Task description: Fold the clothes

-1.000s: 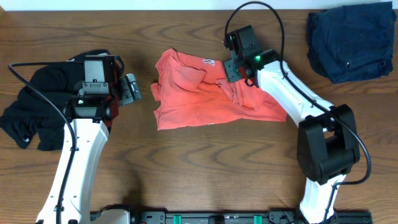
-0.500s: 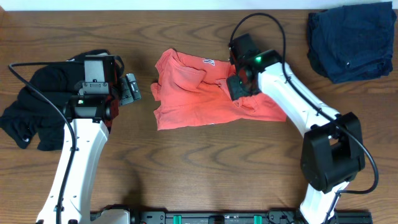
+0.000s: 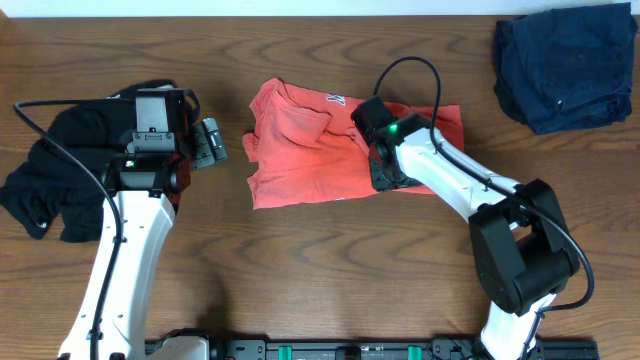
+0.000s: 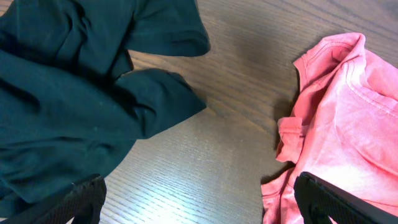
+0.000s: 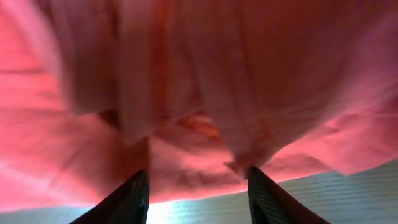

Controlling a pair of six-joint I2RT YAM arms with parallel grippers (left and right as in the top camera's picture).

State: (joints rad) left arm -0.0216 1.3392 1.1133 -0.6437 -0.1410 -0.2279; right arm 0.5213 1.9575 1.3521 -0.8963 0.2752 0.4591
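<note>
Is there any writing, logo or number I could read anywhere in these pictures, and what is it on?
No text reads clearly.
The coral-red T-shirt bears a navy-and-white print near its top edge, too small and creased to read.
Nothing legible on the black garment or the navy garment.

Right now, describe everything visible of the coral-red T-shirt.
The coral-red T-shirt is soft, creased cloth lying spread but rumpled on the wooden table, near its middle. Navy-and-white lettering peeks out at its far edge. Its left side is bunched in folds. The right gripper is down on its right part, fingers astride a raised fold.
</note>
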